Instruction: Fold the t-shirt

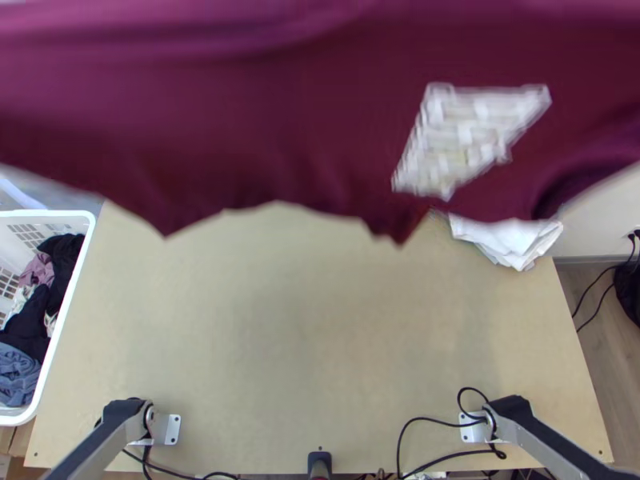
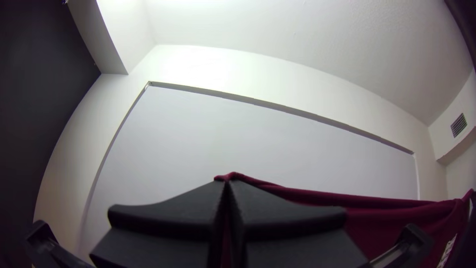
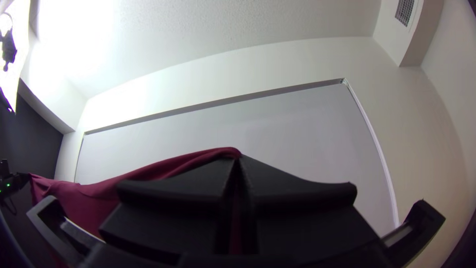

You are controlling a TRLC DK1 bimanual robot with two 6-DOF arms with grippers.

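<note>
my left claw (image 2: 227,183) and right claw (image 3: 239,160) each pinch the shirt (image 1: 264,120) by its edge; i judge it light, floppy, best gripped at well-spread points.

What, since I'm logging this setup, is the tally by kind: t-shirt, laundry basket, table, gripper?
T-shirt: 1
Laundry basket: 1
Table: 1
Left gripper and right gripper: 2
Total: 5
</note>
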